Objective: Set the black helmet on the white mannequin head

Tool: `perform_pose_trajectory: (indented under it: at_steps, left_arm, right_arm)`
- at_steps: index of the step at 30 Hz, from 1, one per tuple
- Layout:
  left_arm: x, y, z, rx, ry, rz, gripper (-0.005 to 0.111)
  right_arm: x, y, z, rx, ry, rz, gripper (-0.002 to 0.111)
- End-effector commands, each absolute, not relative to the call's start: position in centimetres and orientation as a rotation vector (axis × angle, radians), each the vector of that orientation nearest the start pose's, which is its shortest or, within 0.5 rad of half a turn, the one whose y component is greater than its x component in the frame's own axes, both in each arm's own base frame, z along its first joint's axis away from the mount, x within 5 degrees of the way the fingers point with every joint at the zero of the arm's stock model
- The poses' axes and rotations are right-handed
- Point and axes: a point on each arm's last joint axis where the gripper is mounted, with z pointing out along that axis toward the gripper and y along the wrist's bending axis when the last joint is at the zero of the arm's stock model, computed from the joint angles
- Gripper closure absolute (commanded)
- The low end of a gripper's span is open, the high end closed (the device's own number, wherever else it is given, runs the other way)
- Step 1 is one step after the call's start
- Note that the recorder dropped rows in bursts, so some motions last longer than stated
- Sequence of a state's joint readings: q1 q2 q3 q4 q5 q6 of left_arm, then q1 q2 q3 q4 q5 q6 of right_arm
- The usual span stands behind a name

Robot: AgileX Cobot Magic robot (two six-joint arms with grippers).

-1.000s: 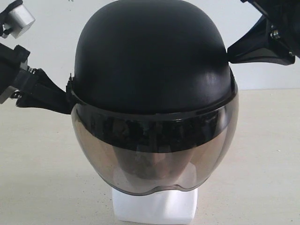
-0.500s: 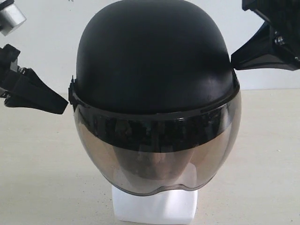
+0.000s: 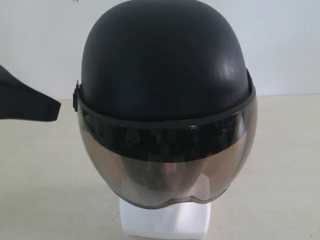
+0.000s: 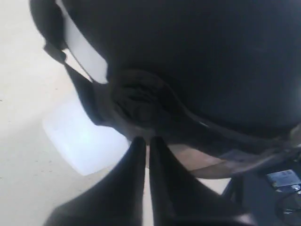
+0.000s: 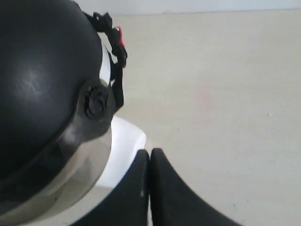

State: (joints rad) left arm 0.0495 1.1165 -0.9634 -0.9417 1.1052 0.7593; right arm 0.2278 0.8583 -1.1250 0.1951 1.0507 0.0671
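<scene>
The black helmet (image 3: 165, 60) sits on the white mannequin head, its smoky visor (image 3: 167, 165) down over the face, which shows dimly through it. Only the head's blocky white neck base (image 3: 165, 222) is bare. My left gripper (image 3: 52, 109) shows as a dark tip at the left edge, apart from the helmet. In the left wrist view the left gripper (image 4: 146, 141) is shut with nothing between its fingers, just below the helmet (image 4: 197, 56) rim, with the neck base (image 4: 84, 141) beyond. In the right wrist view the right gripper (image 5: 149, 153) is shut and empty, beside the helmet (image 5: 42, 70) and neck base (image 5: 124, 141).
A beige tabletop (image 3: 285, 165) spreads around the head, with a white wall (image 3: 290, 45) behind. The helmet's strap and a red buckle part (image 5: 118, 37) hang at its back edge in the right wrist view.
Both grippers have drawn back from the helmet's sides. The left has slid out to the left edge of the exterior view; the right has left that view. The helmet stays on the head.
</scene>
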Motion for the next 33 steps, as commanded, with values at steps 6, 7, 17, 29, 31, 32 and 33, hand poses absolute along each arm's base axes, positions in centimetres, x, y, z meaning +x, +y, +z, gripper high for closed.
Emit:
perform_pose_trajectory:
  at_steps: [6,7,17,29,31,32,33]
  left_arm:
    - [13.1,-6.8,33.4,0.415,2.129,-1.072,0.102]
    - [12.4,-6.9,33.4,0.42,2.112,-1.084,0.102]
    - [6.9,-7.5,34.3,0.557,1.969,-1.059,0.102]
    - [6.2,-7.5,34.5,0.564,1.935,-1.034,0.102]
    - [6.2,-7.5,34.5,0.564,1.935,-1.034,0.102]
    - [6.2,-7.5,34.5,0.564,1.935,-1.034,0.102]
    - [6.2,-7.5,34.5,0.564,1.935,-1.034,0.102]
  right_arm:
    - [10.3,3.9,41.5,-0.192,2.311,0.371,0.108]
    - [10.3,3.9,41.5,-0.192,2.312,0.374,0.108]
    - [10.3,3.9,41.5,-0.192,2.312,0.374,0.108]
    - [10.3,3.9,41.5,-0.192,2.312,0.374,0.108]
    - [10.3,3.9,41.5,-0.192,2.312,0.374,0.108]
    - [10.3,3.9,41.5,-0.192,2.312,0.374,0.108]
    - [10.3,3.9,41.5,-0.192,2.312,0.374,0.108]
